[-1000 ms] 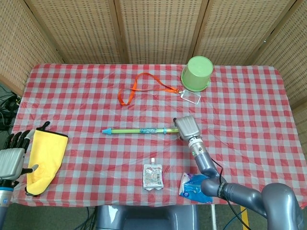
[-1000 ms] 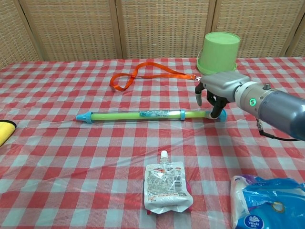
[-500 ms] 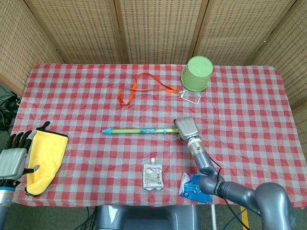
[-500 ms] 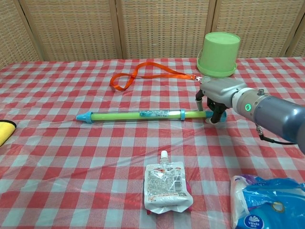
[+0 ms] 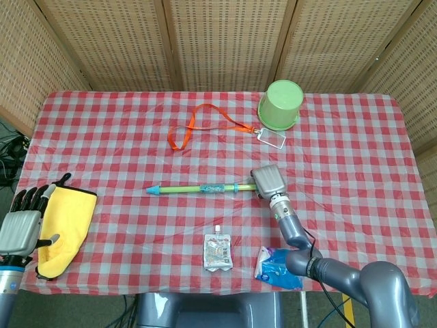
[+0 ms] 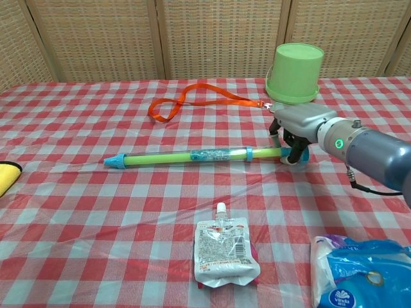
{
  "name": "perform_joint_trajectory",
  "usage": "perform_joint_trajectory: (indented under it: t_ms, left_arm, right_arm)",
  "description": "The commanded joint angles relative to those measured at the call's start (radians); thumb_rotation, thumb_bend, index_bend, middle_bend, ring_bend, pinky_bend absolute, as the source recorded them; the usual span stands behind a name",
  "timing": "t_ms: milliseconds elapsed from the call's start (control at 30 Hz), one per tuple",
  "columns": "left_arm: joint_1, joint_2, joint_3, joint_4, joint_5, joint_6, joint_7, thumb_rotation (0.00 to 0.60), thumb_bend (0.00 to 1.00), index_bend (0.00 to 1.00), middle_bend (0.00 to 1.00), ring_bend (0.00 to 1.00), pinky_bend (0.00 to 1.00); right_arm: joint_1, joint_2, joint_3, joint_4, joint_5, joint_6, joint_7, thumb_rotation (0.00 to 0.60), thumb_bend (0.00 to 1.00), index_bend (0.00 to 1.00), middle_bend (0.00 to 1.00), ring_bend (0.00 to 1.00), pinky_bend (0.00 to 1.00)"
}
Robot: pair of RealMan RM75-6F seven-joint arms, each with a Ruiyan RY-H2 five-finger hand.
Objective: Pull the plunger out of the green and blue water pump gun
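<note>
The green and blue water pump gun [image 5: 198, 187] [image 6: 186, 156] lies across the middle of the checked table, blue nozzle tip to the left. My right hand [image 5: 267, 182] [image 6: 298, 128] grips its blue plunger handle [image 6: 290, 156] at the right end, fingers curled down around it. The plunger rod shows only a short green stretch [image 6: 264, 153] past the blue collar. My left hand [image 5: 19, 224] hovers off the table's left edge beside the yellow mitt, fingers apart and holding nothing; the chest view does not show it.
An upturned green bucket [image 5: 280, 104] [image 6: 294, 72] stands behind the right hand, with an orange lanyard [image 5: 205, 125] and badge beside it. A drink pouch [image 5: 218, 251] [image 6: 223, 247] and a blue tissue pack [image 5: 274, 268] [image 6: 356, 274] lie near the front edge. A yellow mitt [image 5: 63, 228] lies left.
The right hand closed on the plunger handle and drew slightly right and toward the front; the whole gun slid a little right with it. The left hand barely moved.
</note>
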Motion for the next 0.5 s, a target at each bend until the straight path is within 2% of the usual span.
perform_joint_trajectory:
  t_ms: [33,367,500]
  left_arm:
    - [-0.005,0.005,-0.006,-0.015,0.006,0.006,0.004,0.600,0.09,0.00,0.00,0.00,0.00]
    - [-0.049,0.009,-0.059,-0.078,0.003,0.011,0.035,0.600,0.12,0.01,0.00,0.00,0.00]
    - [-0.095,-0.013,-0.104,-0.112,-0.041,-0.015,0.078,0.600,0.12,0.08,0.00,0.00,0.00]
  right_arm:
    - [-0.004,0.018,0.004,-0.021,-0.004,0.008,-0.001,0.600,0.52,0.67,0.93,0.80,0.67]
    - [-0.012,0.079,0.029,-0.105,0.032,0.028,-0.035,0.600,0.53,0.70,0.94,0.80,0.67]
    - [-0.019,0.098,0.030,-0.132,0.041,0.045,-0.047,0.600,0.54,0.70,0.94,0.80,0.67]
